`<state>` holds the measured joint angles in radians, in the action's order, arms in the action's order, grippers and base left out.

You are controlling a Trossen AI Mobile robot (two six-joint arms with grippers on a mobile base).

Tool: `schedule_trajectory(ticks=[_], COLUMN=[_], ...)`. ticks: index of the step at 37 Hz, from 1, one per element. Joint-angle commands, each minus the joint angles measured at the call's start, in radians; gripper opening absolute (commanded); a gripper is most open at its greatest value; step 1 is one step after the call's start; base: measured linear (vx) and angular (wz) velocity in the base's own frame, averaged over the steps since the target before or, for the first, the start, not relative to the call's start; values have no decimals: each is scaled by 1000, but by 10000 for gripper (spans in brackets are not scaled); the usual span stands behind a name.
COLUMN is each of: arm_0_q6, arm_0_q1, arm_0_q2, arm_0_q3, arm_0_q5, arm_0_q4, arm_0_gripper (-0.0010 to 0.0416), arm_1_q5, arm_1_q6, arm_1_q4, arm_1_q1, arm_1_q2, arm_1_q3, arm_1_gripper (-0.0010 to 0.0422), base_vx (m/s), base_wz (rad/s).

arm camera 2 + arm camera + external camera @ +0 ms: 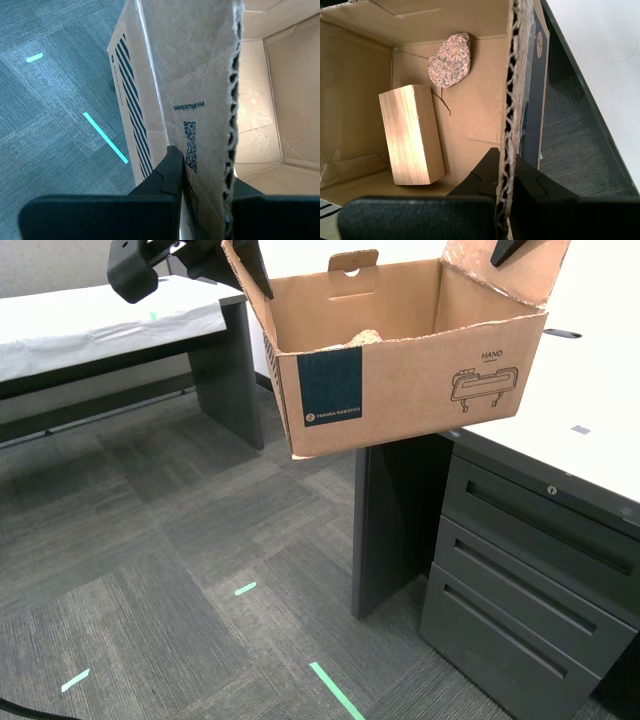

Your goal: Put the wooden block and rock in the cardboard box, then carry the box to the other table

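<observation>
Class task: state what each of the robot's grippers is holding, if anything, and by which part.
Both hold the cardboard box. My first gripper pinches one upright top flap's edge; my second gripper pinches another flap's edge.

A grey carpet-tiled floor (180, 570) bore several bright green tape marks (335, 690). At the exterior view's left stood a table (130, 310) under a wrinkled pale covering, one small green mark on it. At that view's right, a smooth off-white table (600, 390) over dark drawers carried a grey tape square (580, 429).
</observation>
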<state>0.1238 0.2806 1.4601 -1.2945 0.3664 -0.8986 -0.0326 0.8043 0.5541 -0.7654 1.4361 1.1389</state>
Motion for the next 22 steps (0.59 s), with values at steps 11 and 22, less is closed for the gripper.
schedule_trajectory(ticks=[11,22], arm_0_q6=[-1,-1], arm_0_q1=[2,2], arm_0_q2=[2,2], arm_0_q3=[2,2], arm_0_q5=[25,25], arm_0_q4=[1,8], arm_0_gripper=[-1,-1], arm_1_q5=[21,14], arm_1_q6=[73,87], arm_1_q4=[-22,-26], arm_1_q1=[-8,-8], arm_1_q2=[-1,-1], arm_1_q3=[3,3], arm_1_gripper=[-1,-1], base_vx=[0,0], base_wz=[0,0])
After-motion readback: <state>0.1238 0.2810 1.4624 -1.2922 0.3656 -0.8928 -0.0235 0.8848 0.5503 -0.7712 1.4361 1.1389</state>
